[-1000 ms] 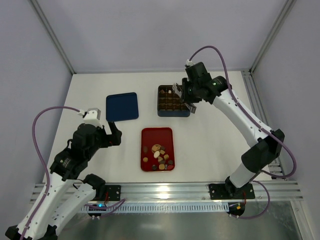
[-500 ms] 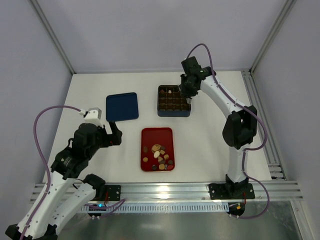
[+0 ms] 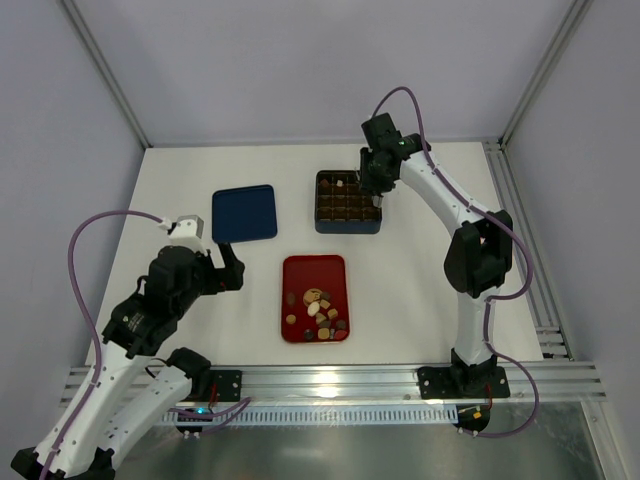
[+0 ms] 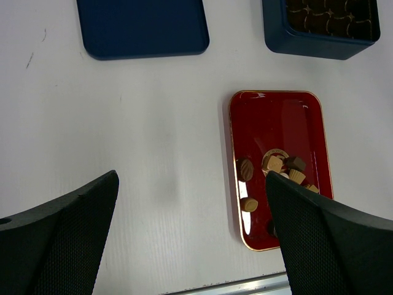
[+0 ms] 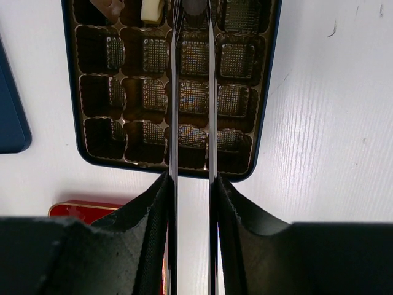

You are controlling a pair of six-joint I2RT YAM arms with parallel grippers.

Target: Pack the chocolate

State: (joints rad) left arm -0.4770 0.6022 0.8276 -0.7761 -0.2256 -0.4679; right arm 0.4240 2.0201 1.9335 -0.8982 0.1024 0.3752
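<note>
Nearest, left gripper [image 4: 190, 178] hangs above the white table [image 4: 141, 147], fingers spread wide and empty. Beyond, loose chocolate pieces [image 4: 274, 165] cluster at the near end of the red tray [image 4: 276, 117]. Farthest, right gripper [image 5: 193, 8] releases a dark chocolate piece [image 5: 195, 4] into the far row of the blue grid box [image 5: 265, 92], beside a cream piece [image 5: 152, 9].

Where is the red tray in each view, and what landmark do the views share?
Top external: red tray, lower centre.
Left wrist: red tray, right of centre, chocolates in it.
Right wrist: red tray, only a corner, bottom left.
Shared landmark: blue compartment box, above the tray in every view.
</note>
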